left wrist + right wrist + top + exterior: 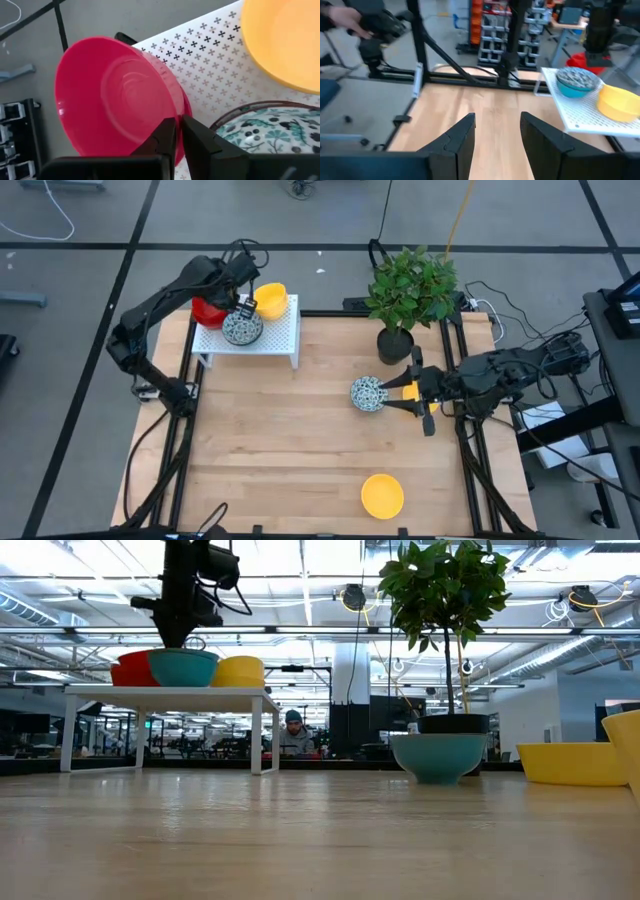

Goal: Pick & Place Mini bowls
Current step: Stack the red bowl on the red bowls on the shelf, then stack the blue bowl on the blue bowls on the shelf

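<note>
My right gripper (pixel 398 393) sits just beyond the table's right side, fingers (pixel 461 134) partly open and holding nothing, with a speckled bowl (pixel 367 393) on the table (pixel 280 440) right at its tips. Nearer the front edge lies a yellow bowl (pixel 382 495). Behind the speckled one stands the plant pot (pixel 395 345). At the far left is the white shelf (pixel 282 335), carrying a second speckled bowl (pixel 242 328), another yellow (pixel 271 300) and a red bowl (pixel 208 310). My left gripper (pixel 179 135) hangs over that shelf, pinched narrow on the red bowl's rim
</note>
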`<state>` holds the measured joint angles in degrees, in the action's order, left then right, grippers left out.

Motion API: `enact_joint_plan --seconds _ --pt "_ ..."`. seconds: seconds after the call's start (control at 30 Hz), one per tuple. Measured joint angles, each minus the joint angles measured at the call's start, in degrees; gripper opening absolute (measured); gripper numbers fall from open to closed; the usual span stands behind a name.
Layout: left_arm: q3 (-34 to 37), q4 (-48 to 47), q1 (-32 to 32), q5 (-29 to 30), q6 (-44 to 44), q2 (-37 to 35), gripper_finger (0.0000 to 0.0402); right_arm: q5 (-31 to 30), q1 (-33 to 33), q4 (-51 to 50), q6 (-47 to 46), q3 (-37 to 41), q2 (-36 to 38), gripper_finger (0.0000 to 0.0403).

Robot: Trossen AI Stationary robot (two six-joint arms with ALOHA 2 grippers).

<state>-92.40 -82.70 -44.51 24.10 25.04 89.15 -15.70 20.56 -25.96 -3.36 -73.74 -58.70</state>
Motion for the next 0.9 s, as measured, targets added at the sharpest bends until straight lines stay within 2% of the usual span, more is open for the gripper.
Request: enact_joint_plan --seconds 0.27,0.77,0.9 --pt "0.0 -2.1 -0.1 0.1 -0.6 1.7 0.0030 -5.3 0.0 0.0 0.0 3.3 0.0 0.0144" --pt "0.0 -1.8 -0.2 0.3 1.0 1.7 0.0032 -5.3 0.0 1.3 -0.3 3.9 0.0 0.0144" --pt "0.0 -2.5 -0.3 -0.9 2.0 1.7 0.0055 -5.2 0.0 1.3 -0.4 3.9 0.0 0.0144"
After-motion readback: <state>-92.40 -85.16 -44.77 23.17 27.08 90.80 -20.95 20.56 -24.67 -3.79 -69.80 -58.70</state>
